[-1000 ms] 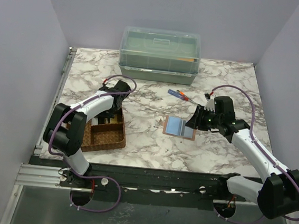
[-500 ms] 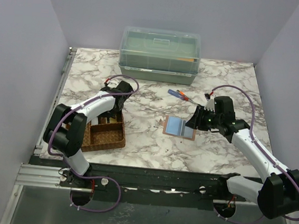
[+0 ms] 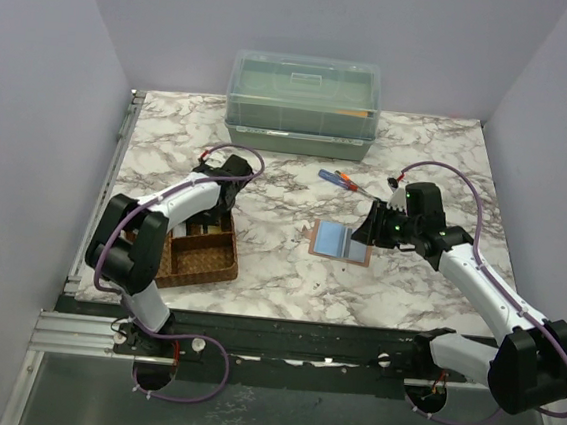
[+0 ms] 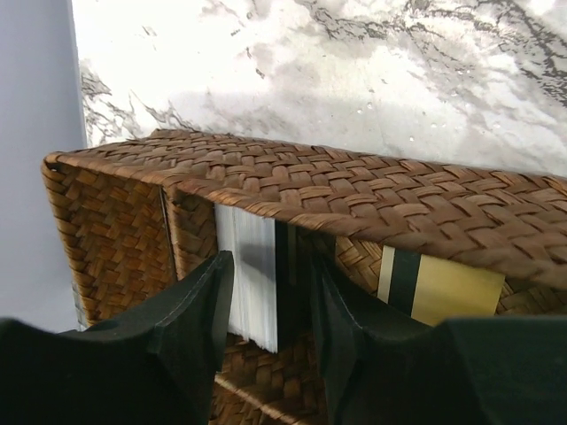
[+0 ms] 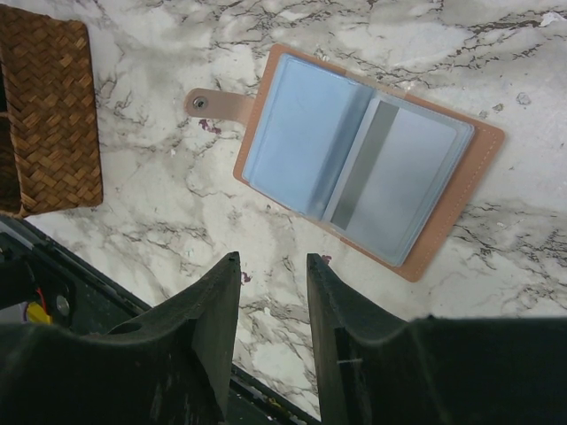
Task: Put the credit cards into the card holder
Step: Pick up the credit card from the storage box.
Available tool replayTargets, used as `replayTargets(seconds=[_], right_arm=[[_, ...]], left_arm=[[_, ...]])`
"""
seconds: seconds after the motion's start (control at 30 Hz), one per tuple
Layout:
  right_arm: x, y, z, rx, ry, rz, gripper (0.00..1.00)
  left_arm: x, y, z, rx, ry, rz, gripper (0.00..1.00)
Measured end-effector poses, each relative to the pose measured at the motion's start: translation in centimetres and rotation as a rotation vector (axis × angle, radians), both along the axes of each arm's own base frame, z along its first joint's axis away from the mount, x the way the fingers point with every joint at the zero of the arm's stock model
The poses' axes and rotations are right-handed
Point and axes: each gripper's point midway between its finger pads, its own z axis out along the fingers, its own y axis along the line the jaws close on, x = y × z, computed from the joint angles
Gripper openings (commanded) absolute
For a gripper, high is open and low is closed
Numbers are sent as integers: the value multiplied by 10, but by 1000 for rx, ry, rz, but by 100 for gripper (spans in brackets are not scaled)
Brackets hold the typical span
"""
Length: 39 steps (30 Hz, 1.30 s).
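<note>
Left fingers: on the left gripper [image 4: 270, 283] we see the two black fingers [image 4: 190, 319] standing a moderate way apart, dipped into a back compartment of the brown woven tray [image 4: 354, 190]. Nothing is clamped between them.

Between the left fingers: a white card [image 4: 248, 283] stands upright against the compartment wall and shows in the gap, with a dark band along its right edge. We cannot tell whether either finger touches it.

Beside it: a tan-gold card [image 4: 443, 297] with a black stripe stands in the same tray, to the right of the fingers and apart from them.

Right fingers: on the right gripper [image 5: 270, 301] the fingers [image 5: 213, 328] are parted by a moderate gap with only bare marble showing between them. They hold nothing and touch nothing.

Card holder: the card holder [image 5: 292, 133] lies open and flat on the marble table [image 3: 288, 273], right of centre, between the tray and the right gripper and just beside that gripper.

Its look: pinkish-tan cover, pale blue sleeves on both halves, and a snap tab [image 5: 213, 104] sticking out from one side.

At the fold: a silver-grey strip [image 5: 365, 159] runs along the middle; we cannot tell whether it is a card.

Behind it: red-and-blue screwdrivers [image 3: 339, 179], and further back a pale green lidded box [image 3: 304, 104].
</note>
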Motion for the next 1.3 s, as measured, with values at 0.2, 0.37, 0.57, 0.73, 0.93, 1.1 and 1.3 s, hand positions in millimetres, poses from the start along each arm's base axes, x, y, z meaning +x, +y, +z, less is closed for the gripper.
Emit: replayTargets(seconds=[0.2,0.37,0.57,0.73,0.93,1.1,1.3], right_arm=[[-1,1,0,3,1,3,40],[-1,1,1,7,2,7,39],[-1,2,1,8,3,8,40],[-1,2,1,8,3,8,39],[-1,2,1,8,3,8,40],[-1,2,1,8,3,8,40],[-1,2,0,7,5,8,39]], left_arm=[[-1,5,-14,50,49,3,37],[-1,7,-11,70,40,3,21],[2,5,-1,58,6,-1,13],[5,4,7,49,-20,-1,8],[5,1,11,41,-32,-9,2],[11,-7,30,20,-77,-24,0],[12,-9,59,-19,-145,-24,0]])
